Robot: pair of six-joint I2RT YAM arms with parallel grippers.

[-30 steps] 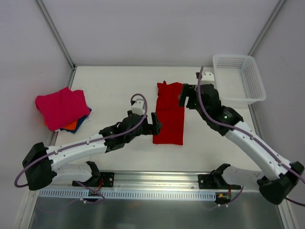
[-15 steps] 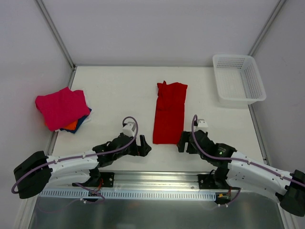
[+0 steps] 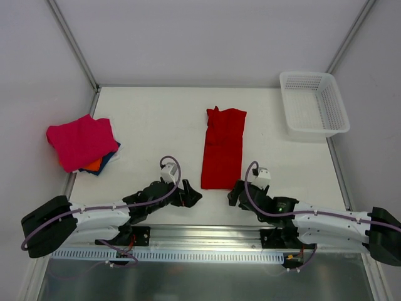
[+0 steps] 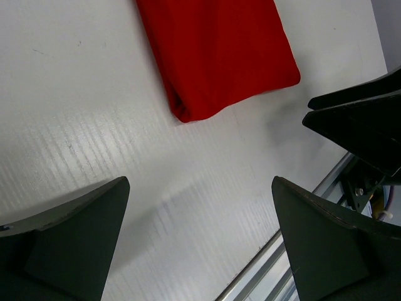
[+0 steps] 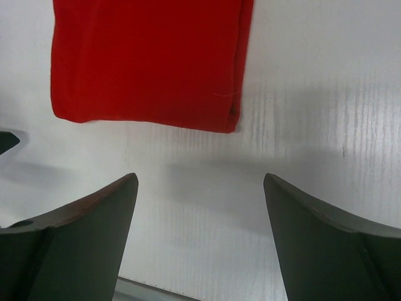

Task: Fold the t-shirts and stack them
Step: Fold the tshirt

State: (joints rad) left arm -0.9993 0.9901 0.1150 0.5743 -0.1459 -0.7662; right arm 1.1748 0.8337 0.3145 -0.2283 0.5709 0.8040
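A bright red t-shirt (image 3: 223, 149) lies folded into a long narrow strip in the middle of the table; its near end shows in the left wrist view (image 4: 213, 56) and the right wrist view (image 5: 147, 59). A stack of folded t-shirts (image 3: 81, 142), magenta-pink on top with orange and dark blue edges below, sits at the left. My left gripper (image 3: 193, 197) is open and empty, low over the table just left of the strip's near end. My right gripper (image 3: 234, 193) is open and empty just right of that end.
A white mesh basket (image 3: 313, 111) stands at the back right corner. The metal rail (image 3: 207, 241) runs along the table's near edge under both arms. The right gripper's finger shows at the right of the left wrist view (image 4: 360, 122).
Both arms drew back toward the near edge and dropped low. The right gripper went from the strip's far end to beside its near end. The red shirt has not moved.
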